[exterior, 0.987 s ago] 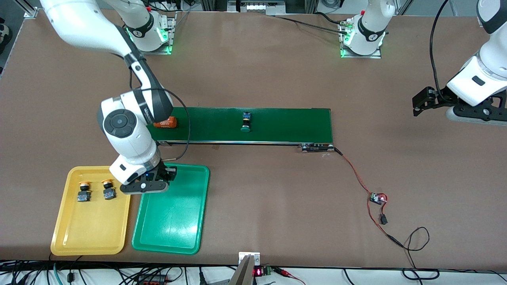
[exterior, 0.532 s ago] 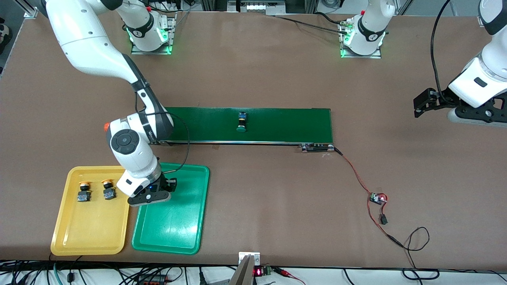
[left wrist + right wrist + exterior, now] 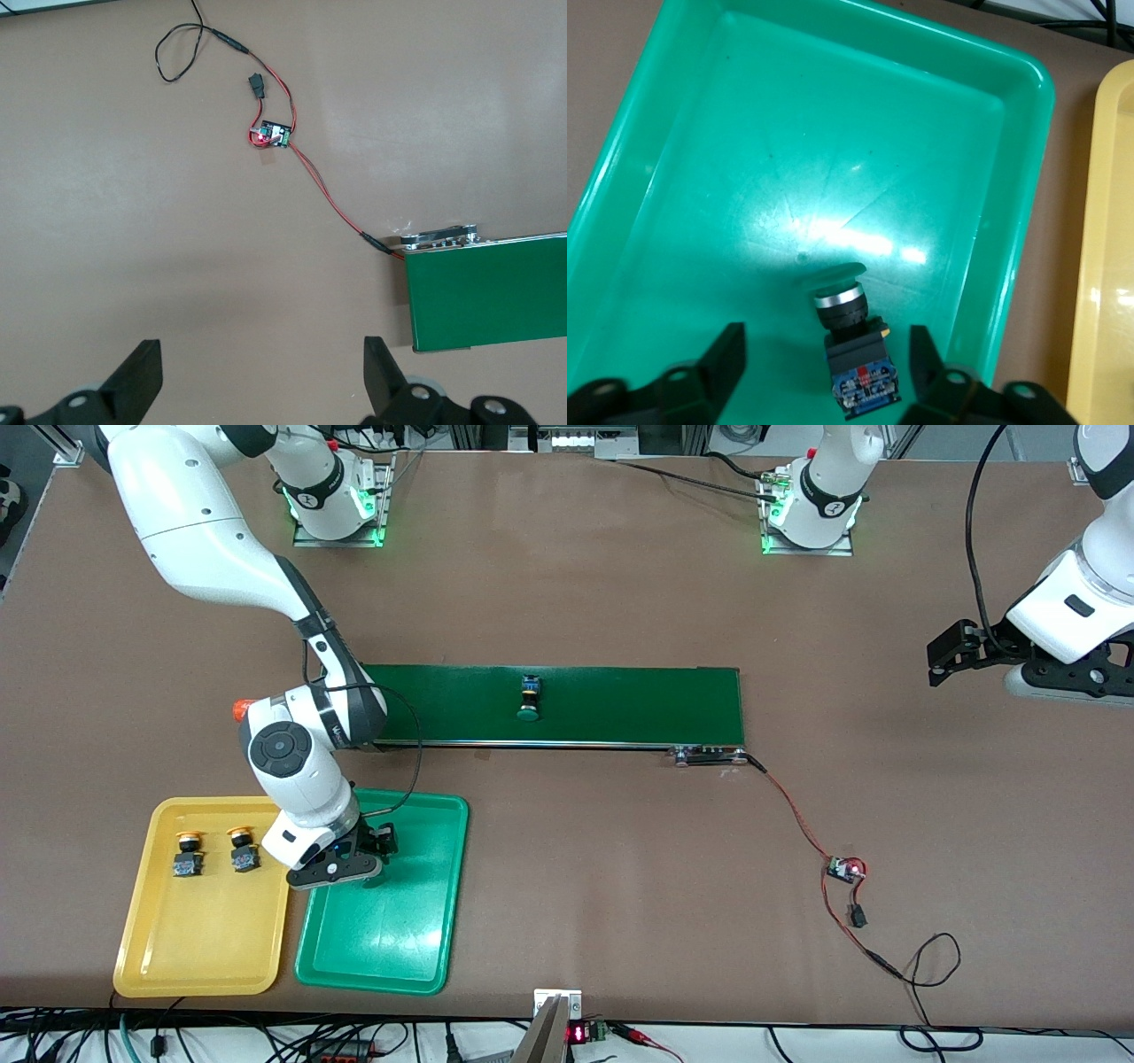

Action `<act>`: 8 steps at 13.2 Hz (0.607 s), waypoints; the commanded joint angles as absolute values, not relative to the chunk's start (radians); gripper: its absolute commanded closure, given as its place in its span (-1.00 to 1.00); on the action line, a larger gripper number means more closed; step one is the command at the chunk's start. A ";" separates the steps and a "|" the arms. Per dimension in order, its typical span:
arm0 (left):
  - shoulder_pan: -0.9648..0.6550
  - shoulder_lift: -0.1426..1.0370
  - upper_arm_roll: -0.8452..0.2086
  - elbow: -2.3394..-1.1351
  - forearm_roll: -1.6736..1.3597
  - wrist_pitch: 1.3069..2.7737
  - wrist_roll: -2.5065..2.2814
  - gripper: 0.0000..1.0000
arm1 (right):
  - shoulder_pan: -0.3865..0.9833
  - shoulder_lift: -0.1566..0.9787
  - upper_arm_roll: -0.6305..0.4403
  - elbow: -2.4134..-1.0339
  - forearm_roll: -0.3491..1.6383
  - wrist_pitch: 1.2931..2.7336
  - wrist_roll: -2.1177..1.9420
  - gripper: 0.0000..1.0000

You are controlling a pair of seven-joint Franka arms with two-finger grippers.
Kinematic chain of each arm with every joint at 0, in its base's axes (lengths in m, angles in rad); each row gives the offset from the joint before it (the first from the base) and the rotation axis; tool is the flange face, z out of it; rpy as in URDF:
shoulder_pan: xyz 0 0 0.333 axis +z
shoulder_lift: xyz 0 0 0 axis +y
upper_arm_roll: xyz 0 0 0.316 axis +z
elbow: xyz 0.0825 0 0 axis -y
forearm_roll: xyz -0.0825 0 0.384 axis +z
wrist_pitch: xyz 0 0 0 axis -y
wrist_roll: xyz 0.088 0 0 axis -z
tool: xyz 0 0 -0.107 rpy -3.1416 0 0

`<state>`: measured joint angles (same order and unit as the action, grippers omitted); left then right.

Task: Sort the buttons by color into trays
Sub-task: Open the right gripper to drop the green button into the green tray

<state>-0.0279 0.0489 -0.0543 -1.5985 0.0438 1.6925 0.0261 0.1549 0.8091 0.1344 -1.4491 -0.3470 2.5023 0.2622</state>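
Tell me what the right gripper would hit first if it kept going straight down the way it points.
Likely the green-capped button lying between the open right gripper fingers, then the green tray floor under it; depth is hard to judge.

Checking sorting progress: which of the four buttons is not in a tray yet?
The green-capped button lying on the conveyor belt. Two yellow-capped buttons sit in the yellow tray; the other green one is in the green tray.

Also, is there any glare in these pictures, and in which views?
Right wrist view: a bright white glare patch on the glossy floor of the green plastic tray, above the green-capped push button. Front view: a softer sheen on the same tray. Left wrist view: no strong glare.
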 commanded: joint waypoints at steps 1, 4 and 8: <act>-0.025 0.064 -0.055 -1.566 0.060 1.677 0.021 -1.00 | 0.167 0.801 0.133 -1.439 -0.331 2.487 0.255 -0.86; -0.028 0.067 -0.055 -1.554 0.066 1.677 0.023 -1.00 | 0.166 0.712 0.133 -1.541 -0.328 2.448 0.279 -0.99; -0.026 0.067 -0.057 -1.557 0.064 1.671 0.021 -1.00 | 0.181 0.560 0.150 -1.689 -0.328 2.361 0.397 -1.00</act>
<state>-0.0274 0.0496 -0.0529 -1.5909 0.0439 1.6924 0.0261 0.1708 0.6813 0.1411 -1.5629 -0.3412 2.4028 0.3180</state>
